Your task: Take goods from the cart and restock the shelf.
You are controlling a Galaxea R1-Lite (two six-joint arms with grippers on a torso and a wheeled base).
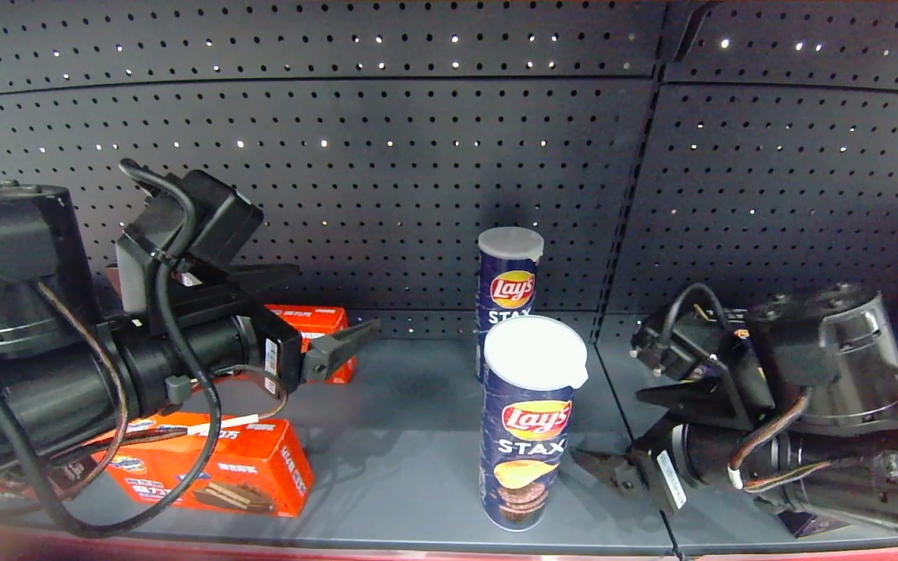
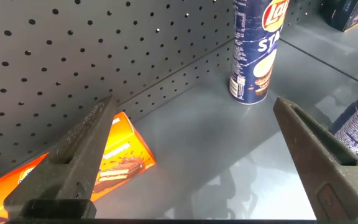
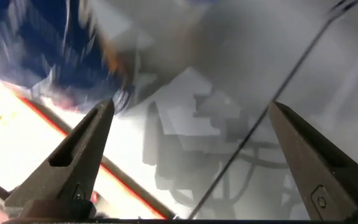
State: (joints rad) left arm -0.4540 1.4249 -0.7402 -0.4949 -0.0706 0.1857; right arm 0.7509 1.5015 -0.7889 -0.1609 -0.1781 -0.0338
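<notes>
Closest up, the fingers of the left gripper are seen spread wide apart with nothing held between them, and the right gripper is likewise shown with its jaws parted and empty. Just past the left fingers an orange snack box is laid flat near the back wall, and a second orange box is laid nearer the front edge, partly covered by the left arm. Further out, two tall dark-blue chip cans are stood upright around mid-shelf, one behind the other: the front can with its white lid near the edge, the rear can close to the back wall. The right gripper is held low just to the right of the front can. Everything is carried by a dark grey metal shelf trimmed with a red strip along the front and backed by a black pegboard panel dotted with little holes. Labels-wise, a round red-and-yellow logo with white lettering under it is printed on both cans, and white writing plus a layered chocolate snack picture is shown on the boxes.
</notes>
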